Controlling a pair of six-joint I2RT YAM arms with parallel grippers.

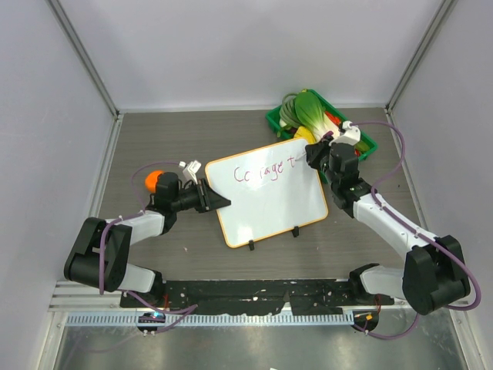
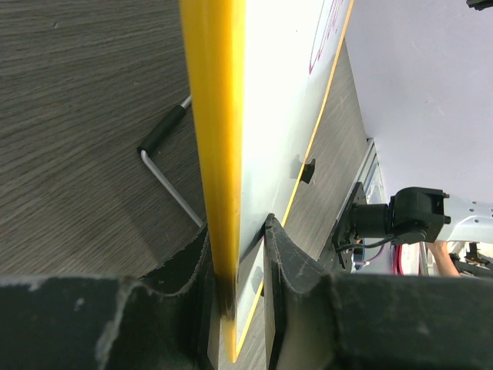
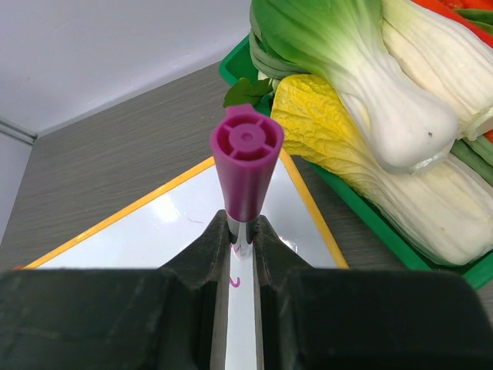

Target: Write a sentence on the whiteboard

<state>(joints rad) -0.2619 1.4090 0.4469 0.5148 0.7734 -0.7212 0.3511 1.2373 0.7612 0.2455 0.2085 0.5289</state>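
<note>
Top external, near side: two small black clips (image 1: 250,245) jut from the near long edge of the whiteboard (image 1: 266,208).
Board surface: glossy white rectangle with rounded corners and a thin orange frame, set askew mid-table over the table (image 1: 154,139) of dark grey wood-grain.
Left gripper (image 1: 218,202): matte black fingers clenched on the board's left frame edge, one on each face in the left wrist view.
L-shaped metal rod (image 2: 166,166): thin, black-sleeved partway along, on the table beside the held edge.
Orange ball (image 1: 156,179): smooth, left of the board, beside the left wrist.
Sentence (image 1: 264,171): purple-pink handwriting along the far edge, reading "Cc rage t".
Right gripper (image 1: 316,158): clamped on a purple marker (image 3: 246,158), whose ribbed round end faces the wrist camera, over the board's far right corner.
Green tray (image 1: 370,142): plastic, just beyond that corner and close behind the right gripper, holding smooth bok choy (image 3: 362,85) and crinkled yellow cabbage (image 3: 339,146).
</note>
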